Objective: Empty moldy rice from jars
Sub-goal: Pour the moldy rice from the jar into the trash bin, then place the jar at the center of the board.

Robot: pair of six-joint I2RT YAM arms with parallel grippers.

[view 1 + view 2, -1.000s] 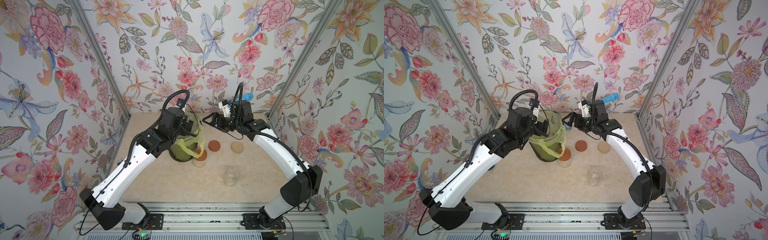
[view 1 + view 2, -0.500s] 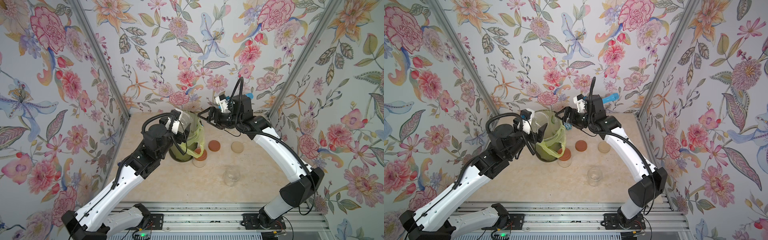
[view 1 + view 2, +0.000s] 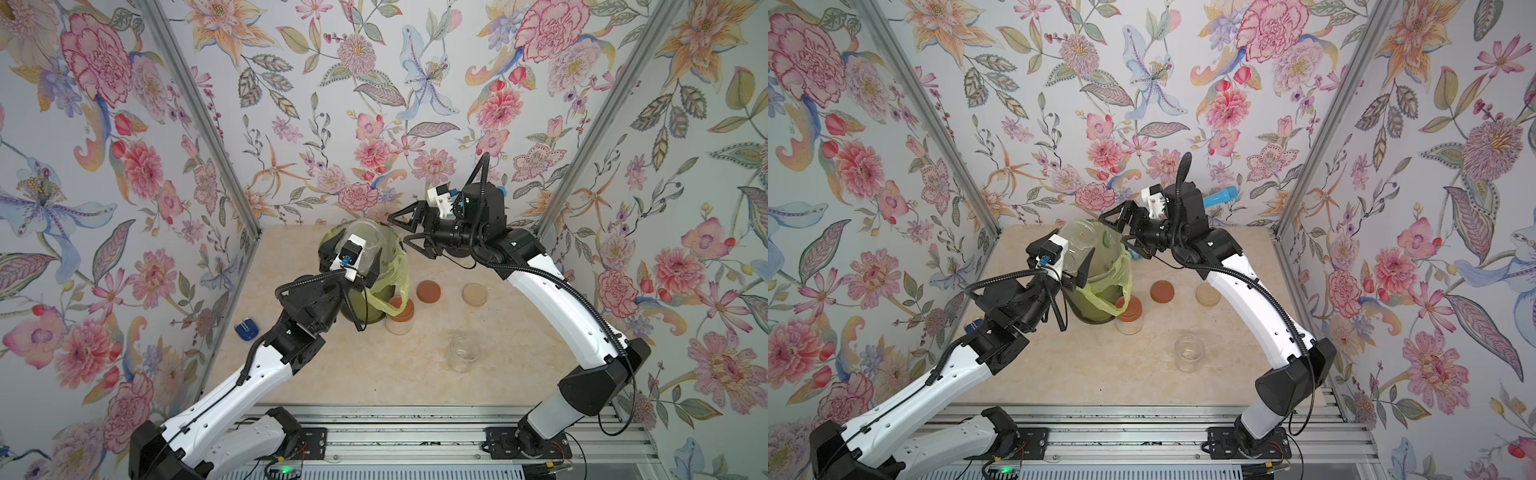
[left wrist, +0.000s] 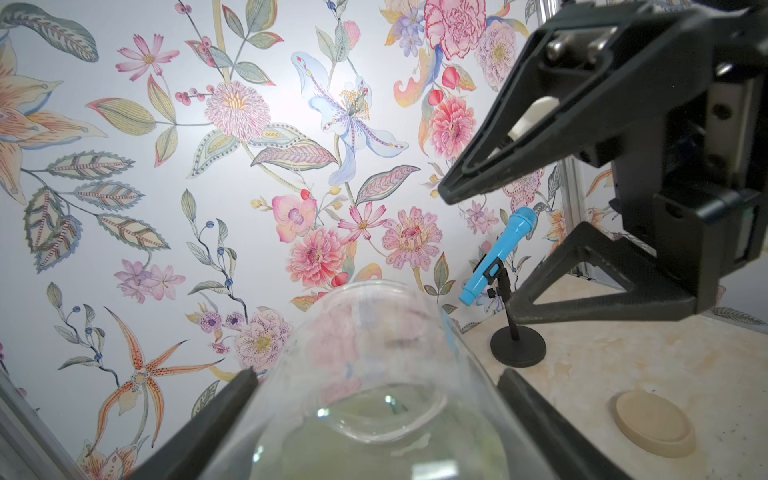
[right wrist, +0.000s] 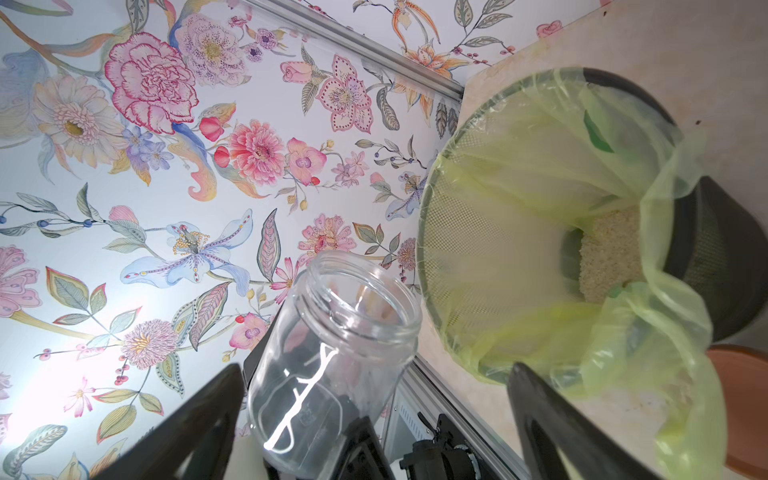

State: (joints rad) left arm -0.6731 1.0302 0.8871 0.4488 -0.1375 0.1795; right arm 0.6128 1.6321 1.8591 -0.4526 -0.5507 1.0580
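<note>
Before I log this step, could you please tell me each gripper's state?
Left gripper: shut on the clear jar.
Right gripper: open, holding nothing.

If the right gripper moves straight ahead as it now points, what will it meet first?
Most likely the clear glass jar held in the left gripper, though depth is unclear.

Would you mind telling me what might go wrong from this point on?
1. The left pincer holds the empty jar raised at the rim of the bin; smooth glass might slip and fall.
2. The open right pincer hovers close to that jar, so the two could collide.
3. The lidded jar sits close beside the bin, under the flap of the bag; grabbing it may snag the bag.
</note>
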